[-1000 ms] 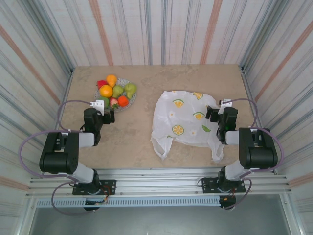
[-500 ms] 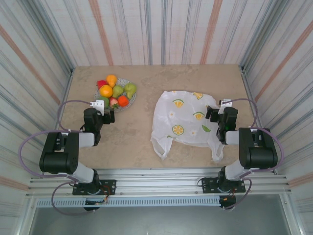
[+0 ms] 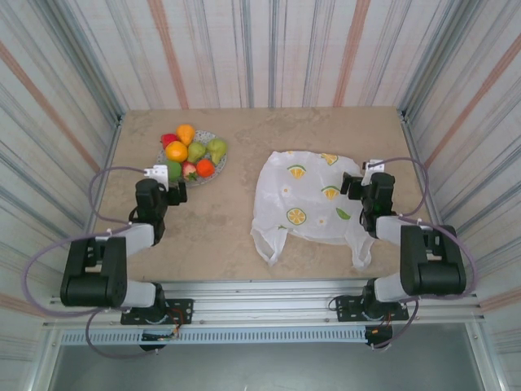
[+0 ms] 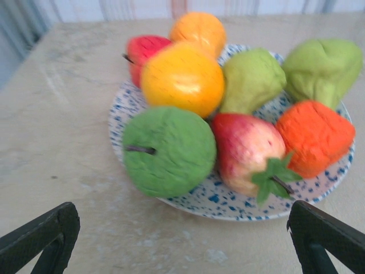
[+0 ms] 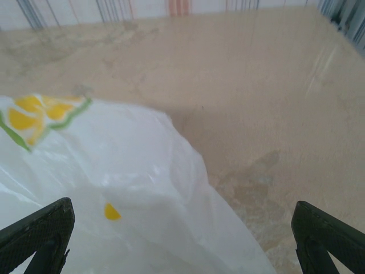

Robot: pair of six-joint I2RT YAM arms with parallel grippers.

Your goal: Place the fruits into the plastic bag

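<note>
Eight fruits sit heaped on the speckled plate at the far left of the table, none in the plastic bag yet. Vs a sec ago they haven't shifted, and neither has the bag. It lies flat on the right half, handles toward the near edge, well apart from the plate.

What differs is your arms. Left arm: the elbow has dropped toward the near edge, and the left gripper has crept a bit fwd and left, closer to the plate. Its jaws stand wide w/ nothing betw them. In the left wrist view the fingertips frame the plate's near rim, w/ the green apple and the red-pink fruit w/ a green leaf nearest you. Behind those sit an orange, a green pear, an orange-red piece, a second green fruit, a red one and a yellow-orange one at the back. The gripper is short of the plate, not touching.

Right arm: same change, elbow lower, right gripper nudged slightly fwd along the bag's right edge. Its jaws are spread wide, gripping nothing. The right wrist view has white film low betw the fingers and a citrus print at the upper left, bare table beyond. Can't tell if the fingers touch the film.
</note>
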